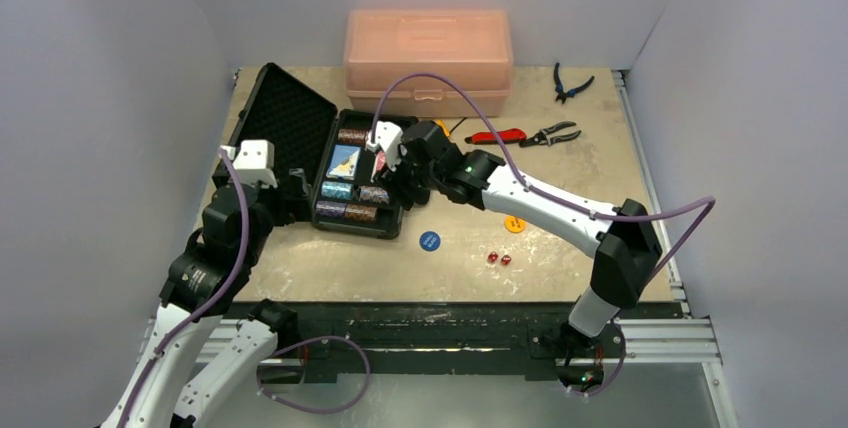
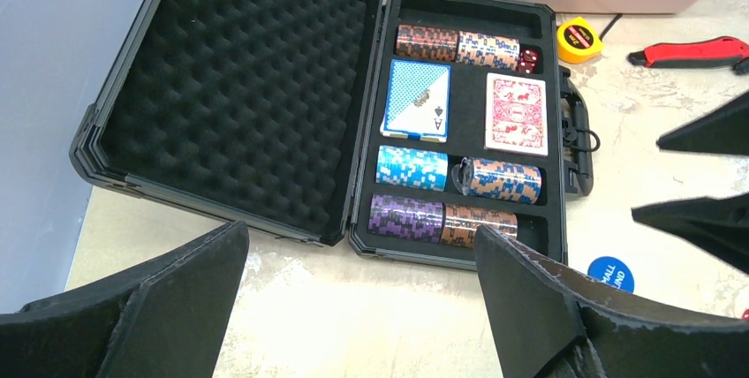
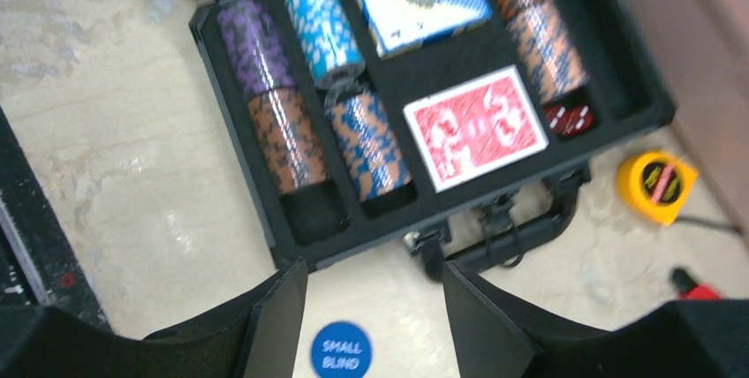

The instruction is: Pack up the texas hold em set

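Hidden: in the top view the right gripper [image 1: 385, 163] hangs over the case [image 1: 300, 138], covering the red deck [image 2: 516, 113] and the handle side. There we can pick out the left gripper [image 2: 362, 334] against the black lid [image 2: 238, 86].
Blurred: the right wrist view is smeared, so we cannot read the chip markings.
Case place: open on the surface [image 1: 330, 268], left of centre, ahead of the left arm.
Case axis: we see its long side running near-to-far, with the lid laid back leftward and the handle [image 2: 574, 113] facing right.
Contents: chip rows [image 2: 455, 47] lie on their sides across the short axis. The blue deck [image 2: 417, 100] sits beside the red deck, and at least one dark red die [image 2: 528, 60] ends the far row.
Outside: the blue disc [image 1: 429, 240], yellow disc [image 1: 514, 224] and two red dice [image 1: 493, 259] lie right of the case, apart from it.
Left gripper: released, grasping nothing, near the case's near edge.
Right gripper: released, grasping nothing; we see the blue disc on the surface below its gap.
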Robot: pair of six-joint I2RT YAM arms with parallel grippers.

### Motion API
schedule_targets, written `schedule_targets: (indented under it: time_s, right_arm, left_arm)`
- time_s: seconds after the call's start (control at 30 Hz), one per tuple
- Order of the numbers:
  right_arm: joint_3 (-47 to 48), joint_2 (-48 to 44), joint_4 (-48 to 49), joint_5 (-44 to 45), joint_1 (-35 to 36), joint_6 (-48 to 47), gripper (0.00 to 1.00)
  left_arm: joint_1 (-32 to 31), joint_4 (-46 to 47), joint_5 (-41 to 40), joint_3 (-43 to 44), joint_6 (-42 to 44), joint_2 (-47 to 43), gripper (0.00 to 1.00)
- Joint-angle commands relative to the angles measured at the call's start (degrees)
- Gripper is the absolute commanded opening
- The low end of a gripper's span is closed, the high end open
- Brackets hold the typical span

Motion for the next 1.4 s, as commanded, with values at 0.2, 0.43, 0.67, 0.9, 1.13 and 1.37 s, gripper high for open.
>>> schedule_targets:
  time_s: [0.2,0.43,0.67,0.9,1.13,1.37]
  right_arm:
    - [-13.7,-4.7,13.4,6.1,0.6,18.0,0.54]
    - [-14.3,-1.8,14.4,5.9,0.6,18.7,0.33]
    - [-15.1,0.3,16.4,4.0,0.6,17.9,0.14]
    - [-14.2,3.5,17.4,3.1,0.6,16.5,0.0]
    - [-13.4,5.9,18.5,1.0,0.5,15.9,0.0]
    - [-13.5,7.4,20.2,-1.3,0.6,16.1,0.0]
  left_arm:
    - [0.4,2.1,-0.6,0.3,0.6,2.3,1.0]
    - [0.4,2.1,-2.7,0.2,1.1,3.3,1.0]
    - [0.4,3.0,-5.2,-0.4,2.1,2.9,1.0]
    - [0.4,4.2,-5.4,-0.4,2.9,4.2,1.0]
    - [0.4,4.9,-6.1,-0.4,3.4,6.4,1.0]
    - [0.4,4.6,-6.1,-0.1,3.4,7.1,1.0]
